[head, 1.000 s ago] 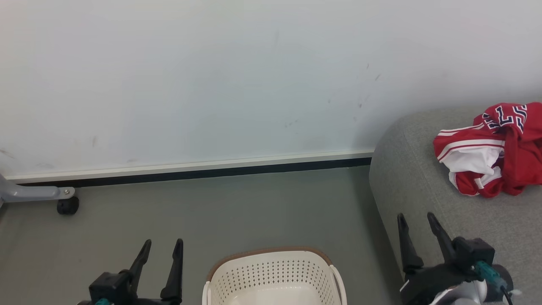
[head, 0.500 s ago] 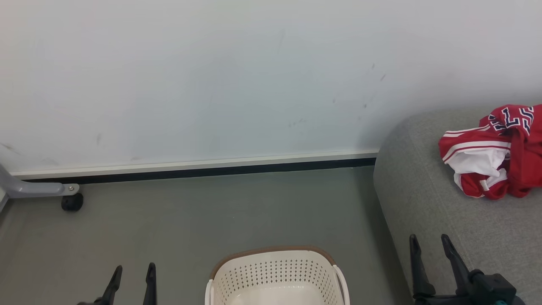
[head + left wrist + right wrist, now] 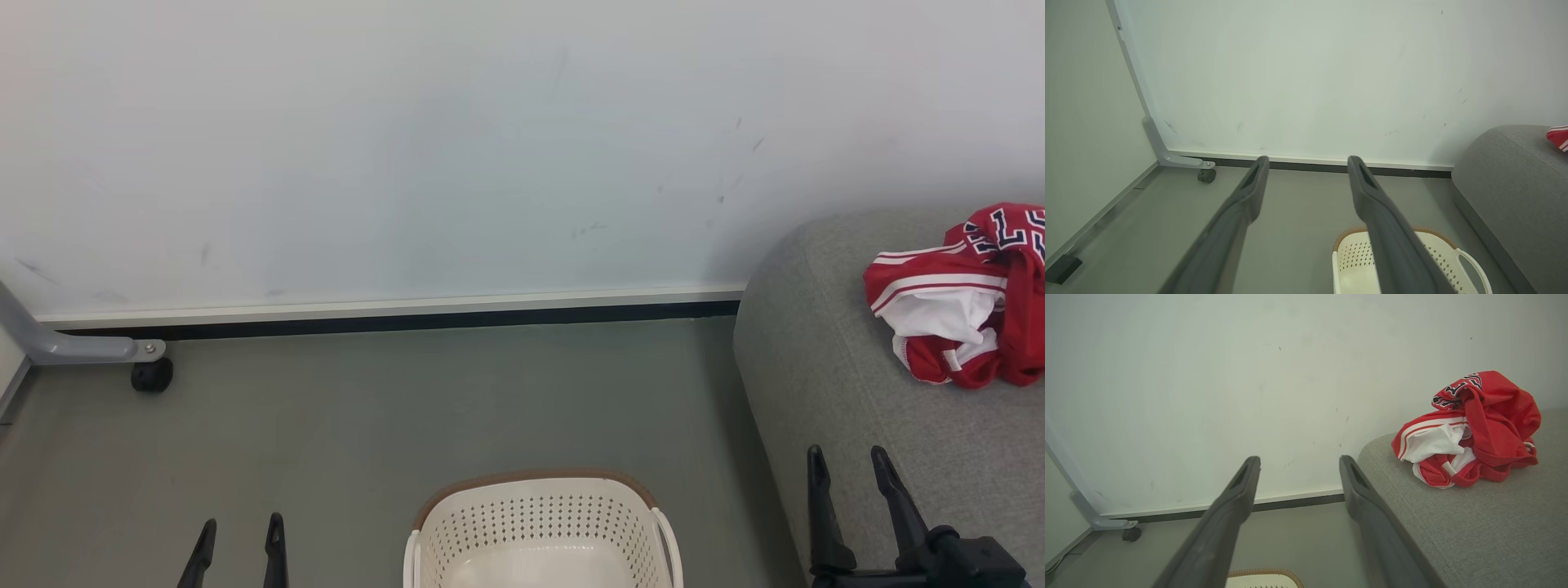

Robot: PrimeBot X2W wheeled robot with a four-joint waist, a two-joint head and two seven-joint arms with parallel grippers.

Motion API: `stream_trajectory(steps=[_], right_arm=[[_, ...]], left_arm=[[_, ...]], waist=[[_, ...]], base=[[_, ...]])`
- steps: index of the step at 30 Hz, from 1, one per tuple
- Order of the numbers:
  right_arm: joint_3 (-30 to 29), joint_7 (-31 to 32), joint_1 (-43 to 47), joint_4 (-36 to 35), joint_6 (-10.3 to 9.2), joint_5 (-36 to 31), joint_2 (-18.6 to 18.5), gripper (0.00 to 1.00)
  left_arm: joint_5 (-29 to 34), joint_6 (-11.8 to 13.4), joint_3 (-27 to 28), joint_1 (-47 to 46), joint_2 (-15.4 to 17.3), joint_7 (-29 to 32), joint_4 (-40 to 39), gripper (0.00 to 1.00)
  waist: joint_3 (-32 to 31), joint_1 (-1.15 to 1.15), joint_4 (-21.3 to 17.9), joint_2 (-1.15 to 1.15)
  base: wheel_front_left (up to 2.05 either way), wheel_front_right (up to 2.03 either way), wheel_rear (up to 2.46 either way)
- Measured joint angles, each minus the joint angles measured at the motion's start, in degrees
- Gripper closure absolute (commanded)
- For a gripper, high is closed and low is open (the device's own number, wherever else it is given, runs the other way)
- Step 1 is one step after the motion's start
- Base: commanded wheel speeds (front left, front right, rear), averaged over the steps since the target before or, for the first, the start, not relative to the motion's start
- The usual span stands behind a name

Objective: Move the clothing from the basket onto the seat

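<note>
The red clothing point(image 3: 963, 314) point(image 3: 1470, 428) with white stripes and navy-white lettering lies crumpled on the grey seat point(image 3: 824, 367) point(image 3: 1474, 531) point(image 3: 1506, 179) at the right; a corner of the clothing point(image 3: 1559, 137) peeks into the left wrist view. The cream basket point(image 3: 543, 531) point(image 3: 1355, 265) with a brown rim stands on the floor at bottom centre, and the part of its inside that shows holds nothing. My left gripper point(image 3: 239, 531) point(image 3: 1308, 163) is open over the floor, left of the basket. My right gripper point(image 3: 849, 457) point(image 3: 1299, 463) is open over the seat's front edge, well short of the clothing.
A white wall with a dark baseboard point(image 3: 392, 318) runs across the back. A grey frame leg on a black caster point(image 3: 151, 376) point(image 3: 1206, 175) point(image 3: 1131, 534) stands at the far left. Grey floor point(image 3: 408, 408) lies between the wall and the basket.
Both grippers have dropped lower in the head view, the left to only its fingertips. The whole picture has shifted slightly rightward, so the camera moved. Both stay open.
</note>
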Motion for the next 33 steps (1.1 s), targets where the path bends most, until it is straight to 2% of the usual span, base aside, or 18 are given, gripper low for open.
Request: stream_trajectory(steps=[28,29,33], right_arm=[[-0.76,4.00,2.07,-4.57,-0.69,-0.82,-0.03,0.00],[-0.80,3.98,2.11,-4.45,-0.68,-0.82,0.01,1.00],[-0.40,3.99,2.87,-1.82,-0.68,-0.82,0.52,1.00]], left_arm=[[4.00,0.00,3.22,1.16,-2.26,0.00,-2.12,0.00],[3.97,-0.01,3.35,1.17,-2.37,0.02,-2.02,1.00],[3.86,-0.07,3.02,1.52,-3.23,0.09,0.42,1.00]], waist=[[-0.06,0.00,0.52,0.00],[-0.02,0.00,0.55,0.00],[-0.02,0.00,0.55,0.00]], base=[[0.00,0.00,0.00],[0.00,0.00,0.00],[0.00,0.00,0.00]])
